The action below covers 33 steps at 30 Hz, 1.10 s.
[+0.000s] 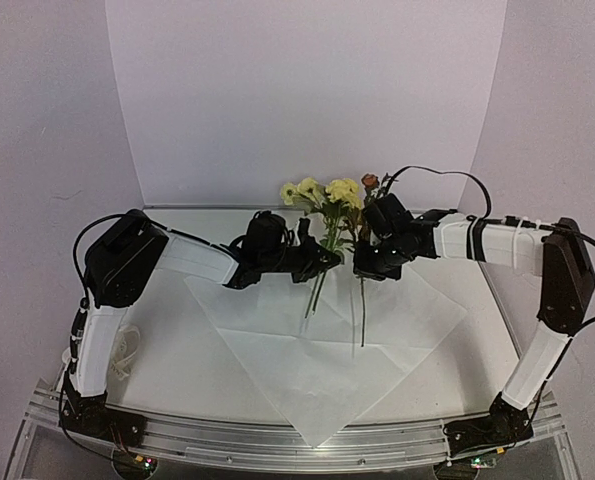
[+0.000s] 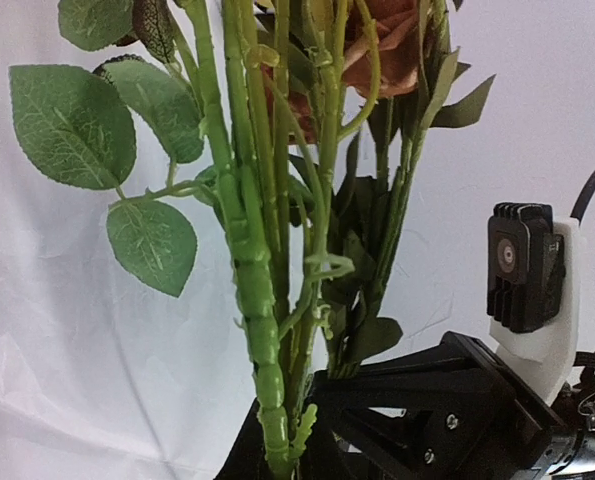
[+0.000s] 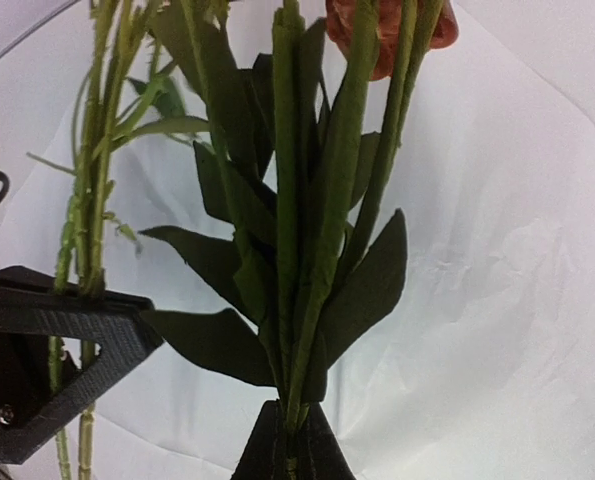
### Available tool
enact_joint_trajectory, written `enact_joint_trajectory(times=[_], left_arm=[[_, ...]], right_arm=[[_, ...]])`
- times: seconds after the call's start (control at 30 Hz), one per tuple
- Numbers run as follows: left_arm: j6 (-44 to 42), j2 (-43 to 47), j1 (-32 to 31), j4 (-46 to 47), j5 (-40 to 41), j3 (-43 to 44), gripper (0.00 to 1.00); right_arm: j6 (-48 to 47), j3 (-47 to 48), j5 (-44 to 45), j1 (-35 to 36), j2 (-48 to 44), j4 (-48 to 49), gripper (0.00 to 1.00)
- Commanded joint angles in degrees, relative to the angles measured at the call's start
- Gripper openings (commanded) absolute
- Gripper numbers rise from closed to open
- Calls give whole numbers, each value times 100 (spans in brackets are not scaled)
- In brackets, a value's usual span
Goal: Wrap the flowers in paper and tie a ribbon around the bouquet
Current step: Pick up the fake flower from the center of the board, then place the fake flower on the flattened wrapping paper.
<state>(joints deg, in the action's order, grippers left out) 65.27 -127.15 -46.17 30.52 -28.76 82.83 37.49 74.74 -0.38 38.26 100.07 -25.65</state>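
Your left gripper [image 1: 333,262] is clamped shut on the yellow blooms' stems and your right gripper [image 1: 361,266], just beside it, is pinched closed on the orange-brown bloom's stems, so the flowers [image 1: 327,192] sit over the paper [image 1: 317,360] near the tabletop's [image 1: 192,370] far edge.

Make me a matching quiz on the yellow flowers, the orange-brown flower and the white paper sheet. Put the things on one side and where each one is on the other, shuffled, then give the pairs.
Things:
1. pale yellow blooms on thin green stems
2. large thin white paper sheet
3. small orange-brown bloom on a green stem

Places:
A. spread on the table, below both grippers
B. stems clamped in the left gripper
C. stem clamped in the right gripper

Pairs: 1-B; 2-A; 3-C
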Motion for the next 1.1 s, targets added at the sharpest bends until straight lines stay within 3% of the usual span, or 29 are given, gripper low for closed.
enact_joint_trajectory(times=[0.0, 0.23, 0.57, 1.07], left_arm=[[-534, 112, 29, -272, 320, 149, 0], [-655, 121, 28, -111, 357, -134, 0], [-778, -243, -29, -1038, 1104, 366, 2], [-853, -309, -117, -1568, 1480, 485, 38]], right_arm=[[-128, 242, 912, -83, -72, -517, 0], [-320, 381, 1109, -405, -316, -718, 0], [-412, 742, 566, -626, -188, -781, 0], [-391, 864, 114, -625, -14, -810, 0]])
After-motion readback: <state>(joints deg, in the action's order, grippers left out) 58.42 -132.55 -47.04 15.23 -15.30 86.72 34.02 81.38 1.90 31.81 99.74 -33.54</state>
